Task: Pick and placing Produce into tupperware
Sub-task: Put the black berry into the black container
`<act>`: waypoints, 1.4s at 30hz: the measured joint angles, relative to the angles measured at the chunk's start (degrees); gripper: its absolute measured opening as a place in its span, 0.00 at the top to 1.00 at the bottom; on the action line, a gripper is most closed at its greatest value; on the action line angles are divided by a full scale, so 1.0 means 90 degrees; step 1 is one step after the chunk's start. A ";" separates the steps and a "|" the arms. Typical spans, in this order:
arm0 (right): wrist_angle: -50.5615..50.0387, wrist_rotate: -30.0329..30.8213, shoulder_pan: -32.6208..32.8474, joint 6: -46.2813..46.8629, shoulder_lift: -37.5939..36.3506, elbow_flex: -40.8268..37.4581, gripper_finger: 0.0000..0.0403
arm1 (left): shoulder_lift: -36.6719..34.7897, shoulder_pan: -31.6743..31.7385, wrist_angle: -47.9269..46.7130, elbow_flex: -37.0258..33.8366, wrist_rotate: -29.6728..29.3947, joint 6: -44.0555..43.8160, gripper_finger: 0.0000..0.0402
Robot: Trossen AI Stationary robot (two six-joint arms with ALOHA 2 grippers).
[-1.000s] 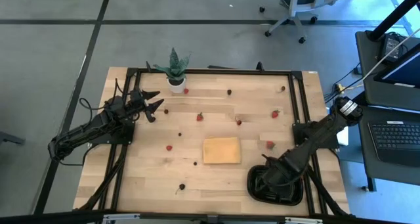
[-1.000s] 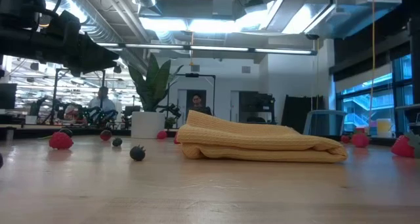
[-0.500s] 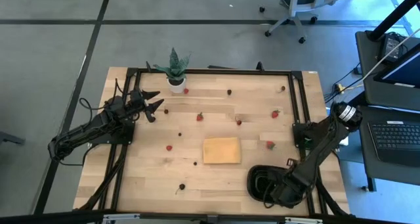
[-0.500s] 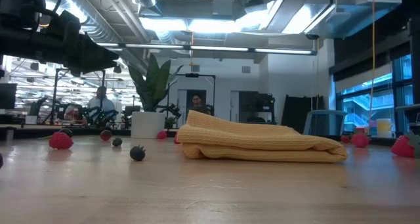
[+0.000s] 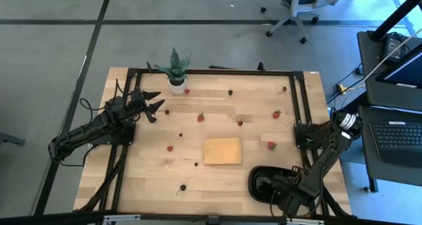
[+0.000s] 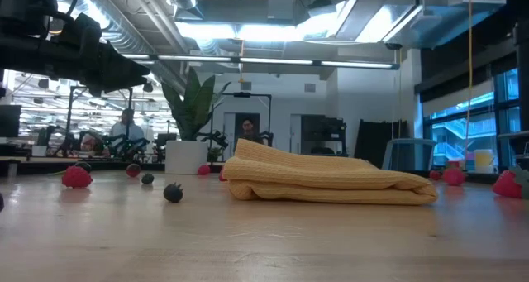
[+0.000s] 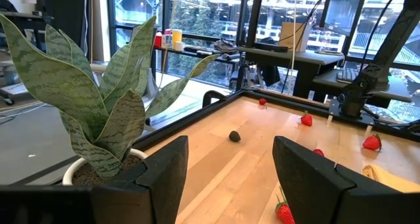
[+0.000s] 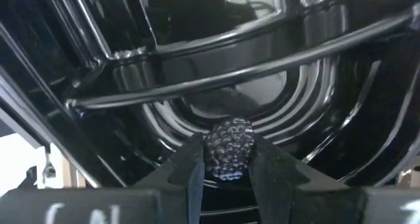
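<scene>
Wooden table [image 5: 217, 123] mostly bare; tupperware [image 5: 260, 182] at near-right edge.

Overhead view: even, diffuse light; soft, short shadows on the table [image 5: 217, 119]. Low view: bright ceiling fixtures at upper centre produce glare; near table surface is blurred. Left wrist view: strong window backlight. Right wrist view: dim, with white streak reflections on the tupperware [image 8: 315, 86].

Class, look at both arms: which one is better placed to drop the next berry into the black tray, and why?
The right. Its gripper already holds a dark berry directly over the tray, while the left gripper waits open by the plant.
</scene>
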 joint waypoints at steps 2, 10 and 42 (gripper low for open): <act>0.0010 0.0009 -0.0002 -0.0002 0.0000 0.0000 0.74 | 0.0001 -0.0001 0.0000 0.0000 0.0000 -0.0002 0.46; -0.0093 0.0017 -0.0005 0.0000 0.0000 0.0000 0.73 | 0.0001 -0.0001 0.0000 0.0002 0.0000 -0.0015 0.46; -0.0169 -0.0002 -0.0010 -0.0006 -0.0005 0.0000 0.69 | 0.0000 0.0000 0.0000 0.0001 0.0000 -0.0016 0.46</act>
